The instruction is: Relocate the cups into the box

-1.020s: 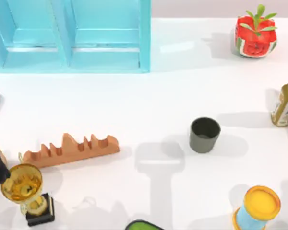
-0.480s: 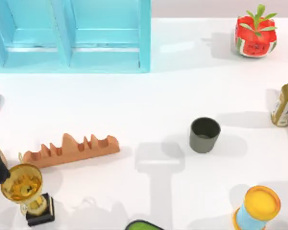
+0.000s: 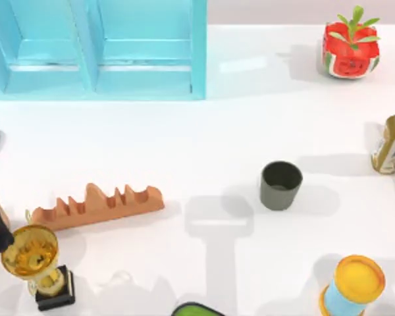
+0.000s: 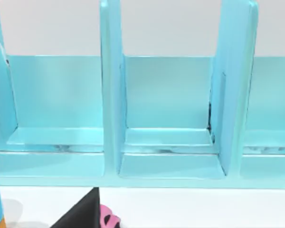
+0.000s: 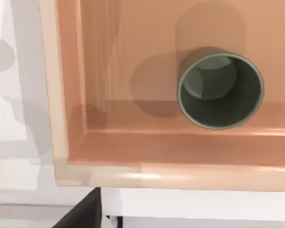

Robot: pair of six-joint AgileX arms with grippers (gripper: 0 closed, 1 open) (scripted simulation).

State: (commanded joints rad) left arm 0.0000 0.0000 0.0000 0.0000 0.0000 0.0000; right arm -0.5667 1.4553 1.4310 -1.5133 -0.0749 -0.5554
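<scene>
Right wrist view, looking down: one dark grey-green cup [image 5: 221, 90] stands upright inside the peach-coloured box [image 5: 61, 95], close to one of its walls, with nothing gripping it. That half of the job looks done.

From the camera above the tabletop [image 3: 204, 138], the second cup [image 3: 280, 185] stands upright and alone right of centre, well apart from the yellow-lidded blue can [image 3: 353, 288] at the near right edge and from the bottle [image 3: 392, 145] at the far right. It has yet to go into the box, so the task appears about halfway through.

Around it sit a row of blue shelves [image 3: 99, 46] at the far left, a watermelon-patterned planter [image 3: 349, 49] at the far right, a jagged terracotta rack [image 3: 95, 205] and a gold trophy [image 3: 34, 260] at the left.

The left wrist camera faces the blue shelves [image 4: 166, 118] head-on, suggesting that arm is idle at the left side. Neither arm's fingers can be made out, so whether they are apart or together cannot be told.

What remains, by this evidence: pick up the lone cup and carry it to the box.
</scene>
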